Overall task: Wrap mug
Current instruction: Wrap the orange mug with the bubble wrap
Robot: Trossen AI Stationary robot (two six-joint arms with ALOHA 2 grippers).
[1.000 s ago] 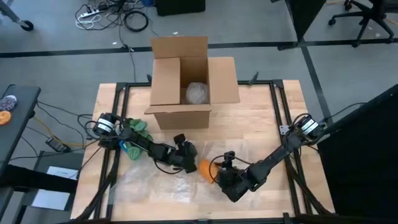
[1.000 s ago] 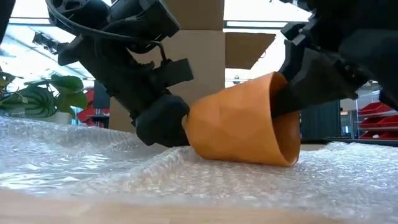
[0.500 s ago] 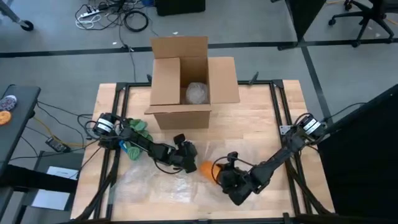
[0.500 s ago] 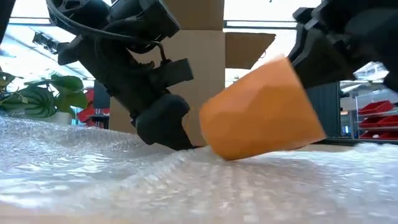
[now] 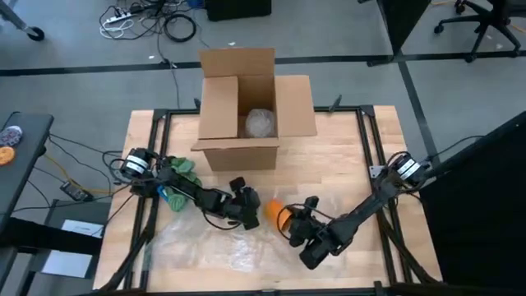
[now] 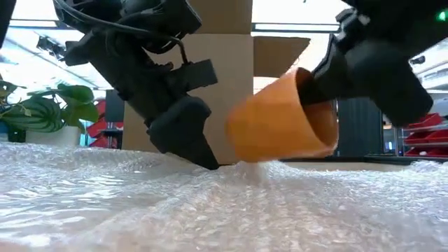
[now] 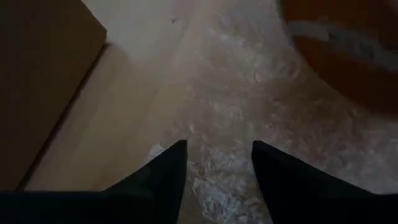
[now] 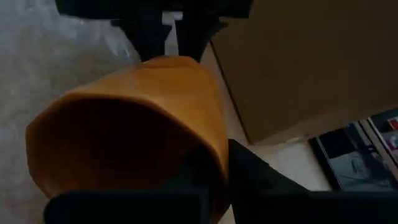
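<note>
An orange mug (image 5: 274,212) hangs on its side just over a sheet of bubble wrap (image 5: 215,240) on the table's near half; whether it touches the wrap, I cannot tell. Its mouth (image 6: 318,122) faces the right arm. My right gripper (image 5: 297,220) is shut on the mug's rim. My left gripper (image 5: 249,211) stands open just left of the mug's base (image 6: 238,133), fingers pointing down at the wrap (image 7: 249,106). The left wrist view shows the mug (image 7: 348,50) beyond the fingers. My left gripper has its open fingertips (image 6: 204,159) down on the bubble wrap, slanting in from the table's left. It stays apart from the mug. My right gripper holds the mug by its rim (image 8: 211,146), one finger (image 6: 313,91) inside the mouth and one finger (image 8: 261,177) outside the wall. It comes level from the table's right. The mug lies tilted in the hold, base toward the left gripper.
An open cardboard box (image 5: 246,111) stands at the table's far middle with a bubble-wrapped bundle (image 5: 261,123) inside. Green and blue items (image 5: 179,174) lie near the left arm's base. Bare wood (image 5: 345,164) shows to the right of the box.
My right gripper has raised the mug off the bubble wrap and carried it a little toward the far edge. The mug lay on the wrap, tipped with its mouth swung away, then came back with its mouth showing in the low view.
</note>
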